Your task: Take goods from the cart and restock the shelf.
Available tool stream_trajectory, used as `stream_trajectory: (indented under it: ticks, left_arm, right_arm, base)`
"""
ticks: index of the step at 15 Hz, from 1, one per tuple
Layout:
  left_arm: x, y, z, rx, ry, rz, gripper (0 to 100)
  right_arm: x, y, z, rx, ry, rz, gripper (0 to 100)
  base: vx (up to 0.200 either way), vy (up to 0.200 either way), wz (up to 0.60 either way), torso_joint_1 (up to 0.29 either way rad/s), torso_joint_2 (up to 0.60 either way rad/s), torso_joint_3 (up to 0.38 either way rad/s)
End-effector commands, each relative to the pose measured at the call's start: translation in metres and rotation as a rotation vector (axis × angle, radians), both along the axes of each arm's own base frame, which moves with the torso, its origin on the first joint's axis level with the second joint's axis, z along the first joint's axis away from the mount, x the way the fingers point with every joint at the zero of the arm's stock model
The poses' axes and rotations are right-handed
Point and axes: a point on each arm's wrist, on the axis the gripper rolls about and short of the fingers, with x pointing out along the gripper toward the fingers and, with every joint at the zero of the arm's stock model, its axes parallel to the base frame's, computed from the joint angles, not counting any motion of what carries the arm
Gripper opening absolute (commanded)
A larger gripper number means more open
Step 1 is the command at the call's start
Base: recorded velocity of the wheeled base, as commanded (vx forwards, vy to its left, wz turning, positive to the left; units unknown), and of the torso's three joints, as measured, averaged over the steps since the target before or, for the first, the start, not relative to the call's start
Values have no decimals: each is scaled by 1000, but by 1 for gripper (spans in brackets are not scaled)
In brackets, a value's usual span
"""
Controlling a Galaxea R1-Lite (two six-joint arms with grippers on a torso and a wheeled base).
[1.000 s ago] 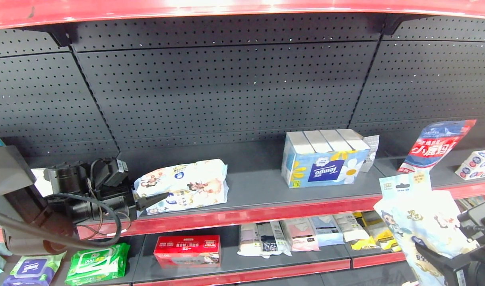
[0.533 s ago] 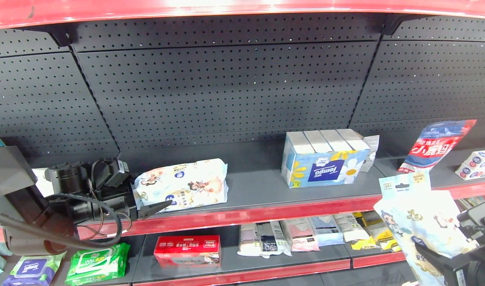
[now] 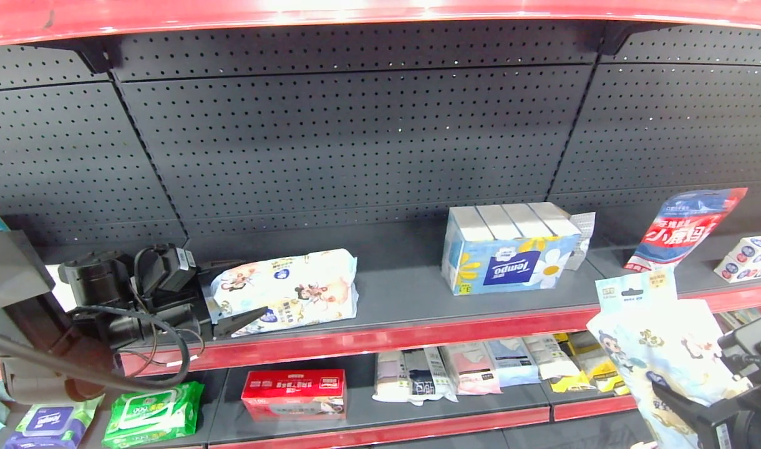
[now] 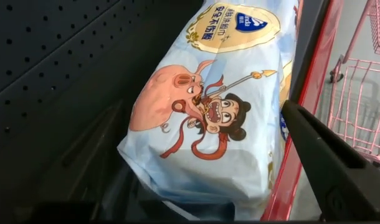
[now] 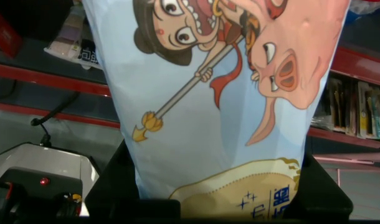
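Observation:
A cartoon-print pack (image 3: 293,290) lies flat on the grey shelf (image 3: 405,293), left of centre. My left gripper (image 3: 227,293) is at the pack's left end, open, its fingers straddling that end. In the left wrist view one finger (image 4: 321,155) stands apart from the pack (image 4: 215,118). At the lower right, in front of the shelf's red edge, my right gripper (image 3: 686,399) is shut on a second cartoon-print pack (image 3: 655,337), held upright. The right wrist view has that pack (image 5: 221,93) clamped between both fingers.
A blue tissue multipack (image 3: 511,249) stands right of centre on the same shelf, with a red-and-blue bag (image 3: 686,227) and small boxes (image 3: 751,255) farther right. The lower shelf carries a red box (image 3: 293,393), green wipes (image 3: 153,415) and several packs (image 3: 474,368). A pink cart (image 4: 364,93) stands behind.
My left gripper has drawn back a little to the left along the shelf, away from the lying pack. That pack and the right arm with its pack have stayed put.

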Motion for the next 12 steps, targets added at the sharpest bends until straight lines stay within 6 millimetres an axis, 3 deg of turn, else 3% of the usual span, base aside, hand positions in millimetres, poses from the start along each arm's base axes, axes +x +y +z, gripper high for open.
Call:
stream_trajectory:
  ticks: [1,8,12]
  left_arm:
    - [-5,2,0,-2,2,6,100]
    - [-21,8,22,-21,-32,-10,100]
    - [-21,14,31,-9,-121,8,100]
  right_arm:
    - [0,0,1,0,-4,0,0]
    - [-1,0,1,-15,-10,8,0]
    - [-2,0,1,-29,-11,16,0]
  base:
    - [0,0,0,0,0,0]
    - [0,0,0,0,0,0]
    - [0,0,0,0,0,0]
